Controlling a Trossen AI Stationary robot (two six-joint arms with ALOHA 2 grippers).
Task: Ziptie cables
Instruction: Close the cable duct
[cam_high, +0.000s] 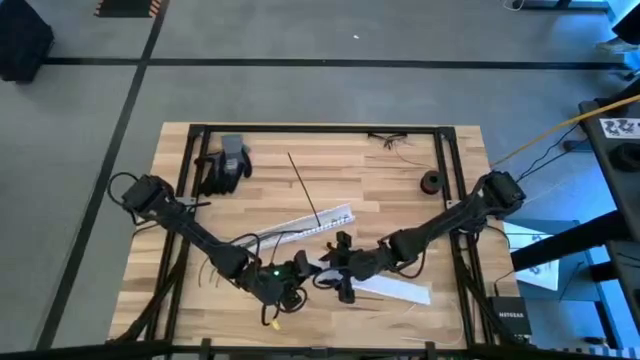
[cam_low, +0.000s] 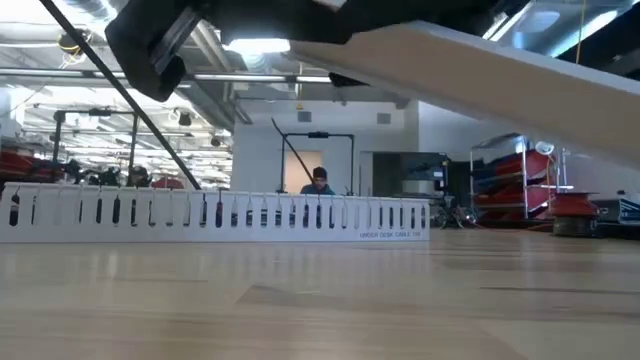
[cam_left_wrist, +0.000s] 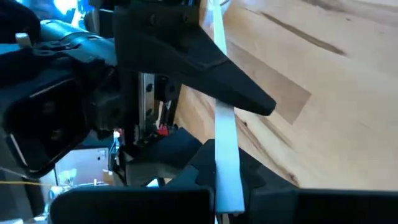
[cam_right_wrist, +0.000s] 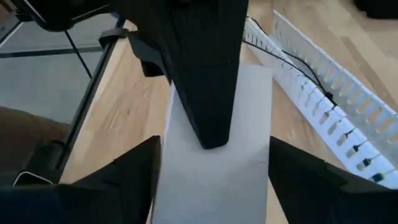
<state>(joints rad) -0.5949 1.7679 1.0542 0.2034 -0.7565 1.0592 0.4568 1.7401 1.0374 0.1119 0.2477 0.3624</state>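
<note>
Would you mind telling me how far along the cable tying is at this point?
Nothing looks tied yet: the cables lie loose along the perforated strip, and the thin black strip sits untouched on the table. In hand: the left gripper and right gripper meet over the flat white strip. Bundling and cinching remain.

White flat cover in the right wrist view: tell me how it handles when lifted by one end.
The cover is probably fairly stiff: in the low view it hangs tilted yet straight, with no sag. It is likely light, since the left wrist view shows a thin edge. Its smooth face may slip in a pincer.
</note>
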